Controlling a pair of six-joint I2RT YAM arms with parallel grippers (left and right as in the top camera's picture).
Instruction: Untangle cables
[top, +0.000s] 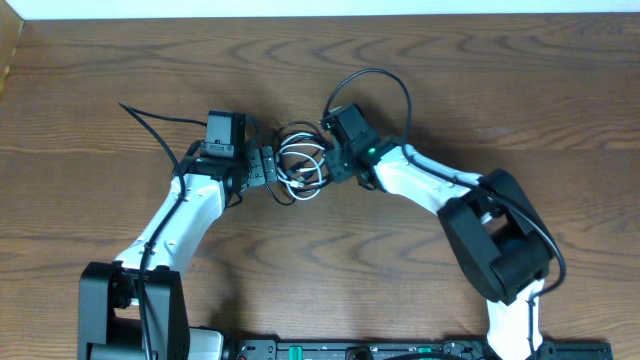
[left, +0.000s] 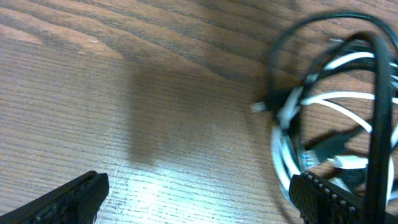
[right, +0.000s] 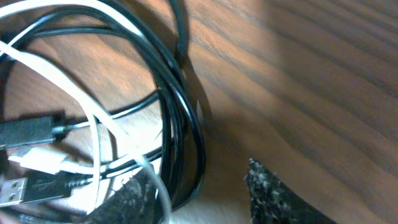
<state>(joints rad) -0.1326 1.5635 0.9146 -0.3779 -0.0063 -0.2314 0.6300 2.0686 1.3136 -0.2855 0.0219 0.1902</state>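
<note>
The cables (top: 300, 160) lie in one small coiled knot near the middle of the table (top: 500, 80), a little toward the far side, with an arm on either side of them. The black cable (right: 183, 134) runs in several loops round the outside. The white cable (left: 283, 155) winds through the inside, and the plug ends (right: 25, 130) sit in the heart of the coil.

The left gripper (left: 199, 196) hangs raised at the left edge of the knot with its jaws spread wide and nothing between them. One finger is above the coil and the other is well out over bare wood.

The right gripper (right: 199, 186) is down at the right edge. Its jaws stand apart and straddle the black loops, with a gap showing on one side, so it does not have a grip yet.

This looks like the first step of the task, taking hold: nothing is separated. The next move calls for the right jaws to pinch only the black strands. The left jaws must find the white cable, so that the two can be drawn apart. A pinch that catches both colours would only tighten the knot.
</note>
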